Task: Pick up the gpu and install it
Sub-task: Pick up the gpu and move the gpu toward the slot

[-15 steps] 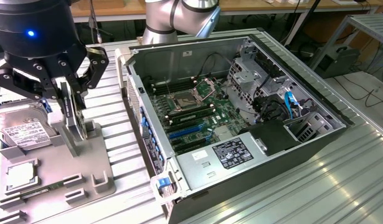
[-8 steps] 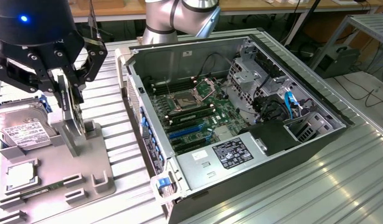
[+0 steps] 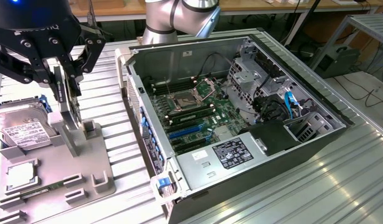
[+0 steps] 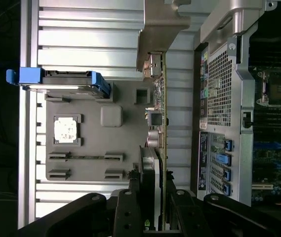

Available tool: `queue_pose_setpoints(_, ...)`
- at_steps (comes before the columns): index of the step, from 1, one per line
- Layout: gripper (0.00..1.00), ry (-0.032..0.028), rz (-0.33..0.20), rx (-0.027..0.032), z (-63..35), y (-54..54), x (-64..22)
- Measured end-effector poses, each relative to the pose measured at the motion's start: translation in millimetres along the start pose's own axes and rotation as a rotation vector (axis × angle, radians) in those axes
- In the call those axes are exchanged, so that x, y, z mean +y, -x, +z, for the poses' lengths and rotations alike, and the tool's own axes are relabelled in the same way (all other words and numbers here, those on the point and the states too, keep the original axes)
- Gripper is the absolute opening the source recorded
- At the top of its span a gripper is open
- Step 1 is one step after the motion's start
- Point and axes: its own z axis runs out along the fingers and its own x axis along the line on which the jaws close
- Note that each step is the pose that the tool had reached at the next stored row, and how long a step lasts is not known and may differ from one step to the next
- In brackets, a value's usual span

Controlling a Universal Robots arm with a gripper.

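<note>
The gpu (image 3: 66, 100) is a thin dark card seen edge-on, standing upright over the grey fixture tray (image 3: 85, 163) at the exterior view's left. My gripper (image 3: 60, 77) comes down from above with a black finger on each side of the card, shut on it. The card's lower end sits right at the tray's upright grey holder (image 3: 76, 137); I cannot tell whether they touch. In the wrist view the gpu (image 4: 158, 113) runs as a narrow green-edged strip out from between my gripper's (image 4: 152, 217) fingers, over the tray (image 4: 125, 143).
The open computer case (image 3: 241, 116) lies to the exterior view's right of the tray, showing its motherboard (image 3: 191, 112) with blue slots (image 3: 185, 132). On the tray rest a hard drive (image 3: 20, 126), a processor chip (image 3: 20, 175) and a memory stick (image 3: 36, 190). Ribbed aluminium table surrounds them.
</note>
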Motion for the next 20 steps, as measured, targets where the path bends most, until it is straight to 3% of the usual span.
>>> queue_pose_setpoints(8,0.28,-0.0003,0.0,0.0003,-0.2,1.9,0.0)
queue_pose_setpoints(20,0.28,0.0,0.0,0.0,0.3,16.0,-0.4)
